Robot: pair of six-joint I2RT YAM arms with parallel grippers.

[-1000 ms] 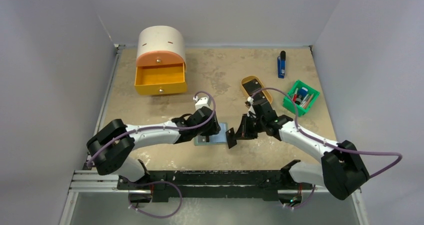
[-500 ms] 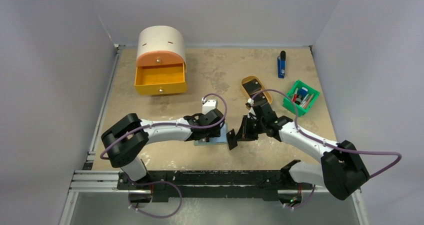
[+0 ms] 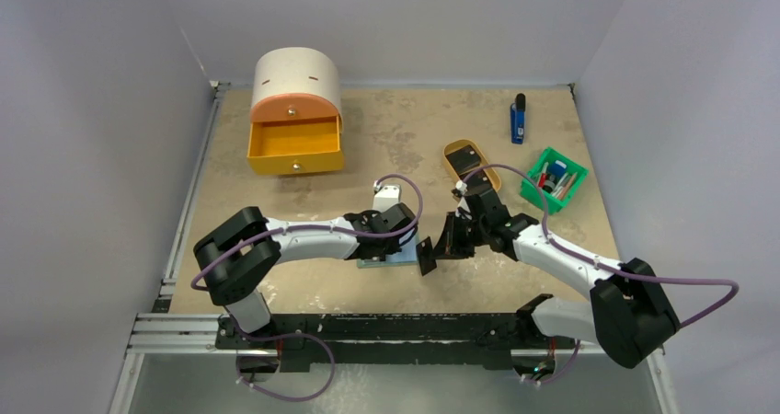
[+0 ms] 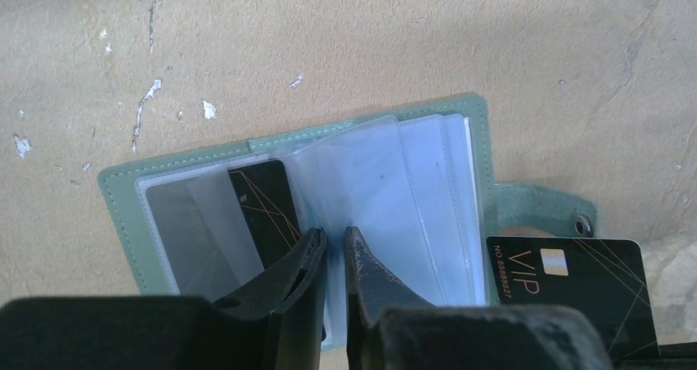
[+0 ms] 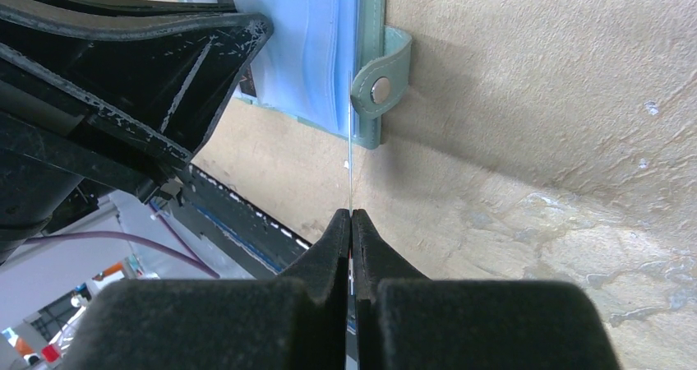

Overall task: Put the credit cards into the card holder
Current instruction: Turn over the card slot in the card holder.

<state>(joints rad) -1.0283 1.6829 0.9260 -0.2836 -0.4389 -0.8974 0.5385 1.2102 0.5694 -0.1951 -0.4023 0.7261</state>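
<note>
The holder point(image 4: 119, 205) lies open, mid-frame in the top view. The left gripper point(image 4: 333, 251), nearly closed, pinches a clear sleeve point(image 4: 370, 189). The right gripper point(image 5: 352, 222) clamps a card point(image 4: 567, 275) at the holder's lower right. Badly angled, I reckon, the card jams against sleeve edges or shoves the holder.

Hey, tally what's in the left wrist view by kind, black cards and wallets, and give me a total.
Black cards: 2 (pocketed card, outside card)
Wallets: 1 (card holder)
Total: 3
</note>
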